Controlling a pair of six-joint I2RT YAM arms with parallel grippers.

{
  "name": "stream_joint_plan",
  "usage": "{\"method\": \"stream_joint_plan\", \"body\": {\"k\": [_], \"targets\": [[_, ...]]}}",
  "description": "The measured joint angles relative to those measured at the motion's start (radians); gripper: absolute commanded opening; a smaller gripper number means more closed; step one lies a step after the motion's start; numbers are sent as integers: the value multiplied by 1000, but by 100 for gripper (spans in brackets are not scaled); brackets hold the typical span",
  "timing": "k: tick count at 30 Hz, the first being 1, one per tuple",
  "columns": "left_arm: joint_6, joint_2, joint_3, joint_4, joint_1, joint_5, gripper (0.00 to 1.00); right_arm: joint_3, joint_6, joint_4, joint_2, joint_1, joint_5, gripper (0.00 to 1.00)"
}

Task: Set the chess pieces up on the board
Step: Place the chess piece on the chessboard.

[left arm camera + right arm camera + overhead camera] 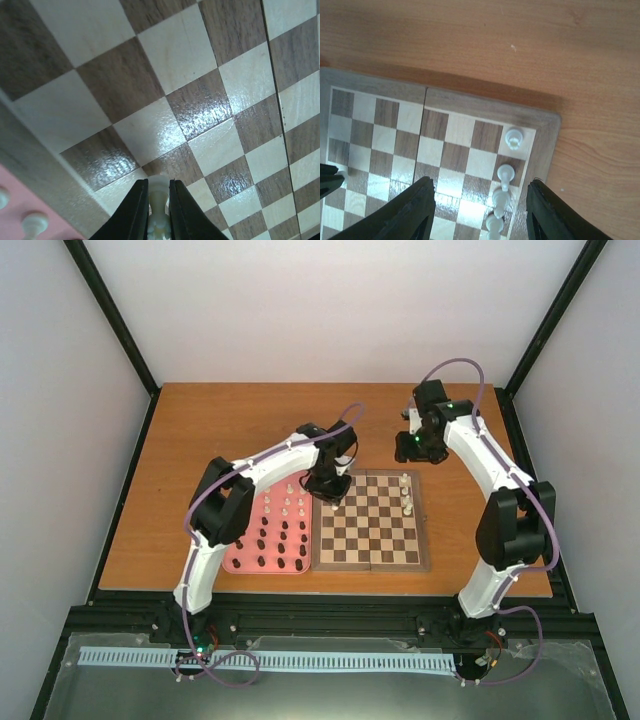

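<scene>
Top view: fixed, high behind the arm bases, facing down and forward; far off, whole table [200,440] in frame, board [370,540] small at centre, tray [245,562] to its left.
Left wrist: looking down past left fingers [132,215]; very near the board's far left part, squares filling the frame, a sliver of tray at lower left.
Right wrist: higher up, looking down between right fingers [410,215] at the board's far right corner and bare table beyond.
Shared: board in all three; white pieces [405,495] in top and right wrist; left gripper [335,502] at the right wrist view's left edge.
</scene>
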Motion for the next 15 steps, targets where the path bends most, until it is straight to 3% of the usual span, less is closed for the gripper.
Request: {"method": "stream_joint_plan", "body": {"k": [7, 15], "targets": [[0, 31, 6, 6, -38, 2, 14, -86, 6, 12, -60, 0, 2, 49], [6, 34, 8, 24, -51, 5, 40, -130, 18, 24, -106, 0, 4, 50]]}}
